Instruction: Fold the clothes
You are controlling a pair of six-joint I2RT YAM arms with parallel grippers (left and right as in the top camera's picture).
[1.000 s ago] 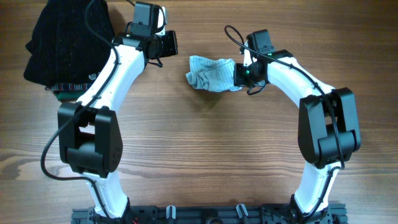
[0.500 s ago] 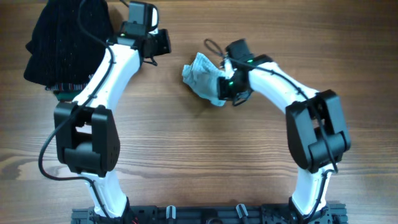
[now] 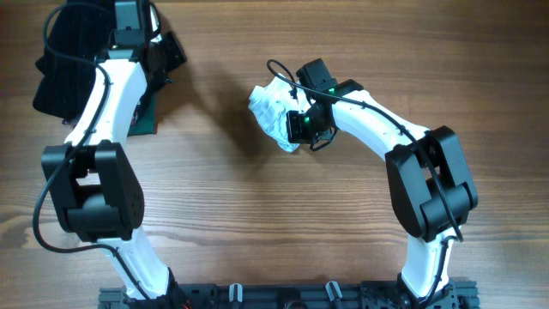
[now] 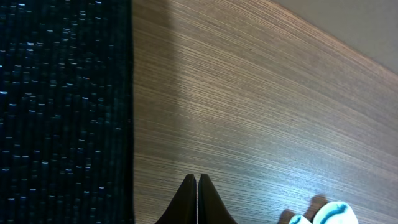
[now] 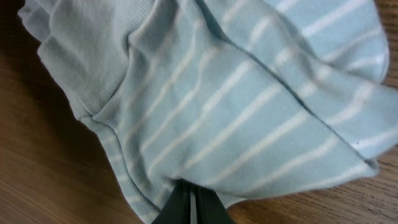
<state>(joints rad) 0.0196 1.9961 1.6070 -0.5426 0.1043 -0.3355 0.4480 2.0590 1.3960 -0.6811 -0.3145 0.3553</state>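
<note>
The clothes are one small pale blue garment with thin white stripes (image 3: 273, 110), bunched in a heap near the table's middle; it fills the right wrist view (image 5: 236, 106), and a small bit shows at the bottom right of the left wrist view (image 4: 333, 214). My right gripper (image 3: 296, 129) is shut on a fold of the garment's near edge (image 5: 191, 191). My left gripper (image 3: 168, 53) is shut and empty at the far left, over bare wood beside the black knit garment (image 4: 62, 112).
A black knit garment (image 3: 69, 60) lies at the far left corner, with a dark green garment (image 3: 147, 116) under its near edge. The wooden table (image 3: 274, 223) stretches bare toward me.
My right gripper has dragged the striped garment left and bunched it up. My left arm has swung left, away from the garment, to the black knit garment.
</note>
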